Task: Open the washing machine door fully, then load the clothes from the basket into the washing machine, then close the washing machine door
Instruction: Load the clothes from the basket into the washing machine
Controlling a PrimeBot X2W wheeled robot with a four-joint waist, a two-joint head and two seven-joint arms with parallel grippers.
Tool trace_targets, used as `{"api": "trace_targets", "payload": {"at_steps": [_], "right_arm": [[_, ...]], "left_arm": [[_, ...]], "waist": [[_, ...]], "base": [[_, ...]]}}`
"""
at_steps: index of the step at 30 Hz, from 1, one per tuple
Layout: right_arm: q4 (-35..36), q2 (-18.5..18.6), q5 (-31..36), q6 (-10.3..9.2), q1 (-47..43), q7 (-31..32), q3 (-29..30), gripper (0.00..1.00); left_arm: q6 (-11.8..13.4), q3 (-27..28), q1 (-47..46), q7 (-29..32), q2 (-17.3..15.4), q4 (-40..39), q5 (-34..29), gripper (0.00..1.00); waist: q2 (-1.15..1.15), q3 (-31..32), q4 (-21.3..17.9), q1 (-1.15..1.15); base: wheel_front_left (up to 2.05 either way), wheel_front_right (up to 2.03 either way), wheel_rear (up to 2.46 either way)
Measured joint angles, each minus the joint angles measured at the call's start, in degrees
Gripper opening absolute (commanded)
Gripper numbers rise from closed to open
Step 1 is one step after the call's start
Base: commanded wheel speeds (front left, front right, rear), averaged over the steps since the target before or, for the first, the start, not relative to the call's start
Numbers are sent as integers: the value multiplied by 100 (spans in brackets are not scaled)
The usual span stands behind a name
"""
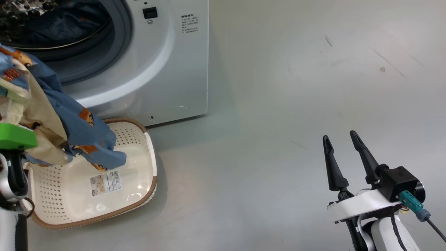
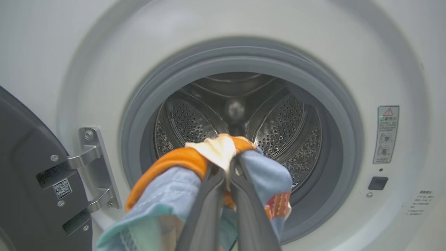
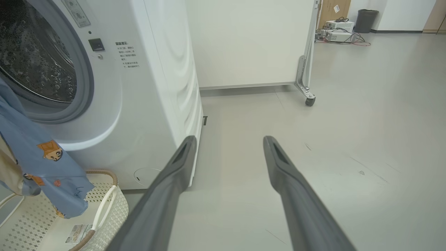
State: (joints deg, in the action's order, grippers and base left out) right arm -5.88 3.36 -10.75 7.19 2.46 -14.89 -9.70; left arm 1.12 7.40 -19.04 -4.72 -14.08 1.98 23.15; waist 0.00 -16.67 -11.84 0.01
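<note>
Two grippers, two states. Left gripper (image 2: pixel 227 165) pressed together, pinching the clothes (image 2: pixel 167 188) by a cream and orange fold at the fingertips. Light blue cloth draped down both sides of the dark fingers. Held up right before the mouth of the washing machine (image 2: pixel 383 52), level with the lower half of the grey rubber seal (image 2: pixel 334 115), with the perforated steel drum (image 2: pixel 278 132) behind. Washing machine door (image 2: pixel 24 174) swung wide open at the left of the left wrist view, dark inner face showing, fixed by a metal hinge (image 2: pixel 94 167).

Seen from the head: clothes hanging in a bunch from the left arm, blue with orange-brown bears, cream cloth on the near side. Lowest corner dangling over the basket (image 1: pixel 136 164); touching its bottom or just above it, hard to tell. Basket on the grey floor (image 1: pixel 278 104), just in front of the washer, label sticker (image 1: pixel 105 183) bare on its bottom.

Right gripper (image 1: pixel 339 135) spread wide and empty, fingers pointing up the head view, over bare floor at the robot's right, well apart from washer and basket. Beyond it in the right wrist view, a white panel (image 3: pixel 251 42) on castors beside the machine.
</note>
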Motion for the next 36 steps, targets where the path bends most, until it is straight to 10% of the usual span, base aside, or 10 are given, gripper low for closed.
{"api": "trace_targets", "payload": {"at_steps": [36], "right_arm": [[48,-14,21,0,429,-1,-391,100]], "left_arm": [[13,-7,-3478,63,-887,2096,-255,0]], "waist": [[0,-1792,-730,0]], "base": [[0,0,0]]}}
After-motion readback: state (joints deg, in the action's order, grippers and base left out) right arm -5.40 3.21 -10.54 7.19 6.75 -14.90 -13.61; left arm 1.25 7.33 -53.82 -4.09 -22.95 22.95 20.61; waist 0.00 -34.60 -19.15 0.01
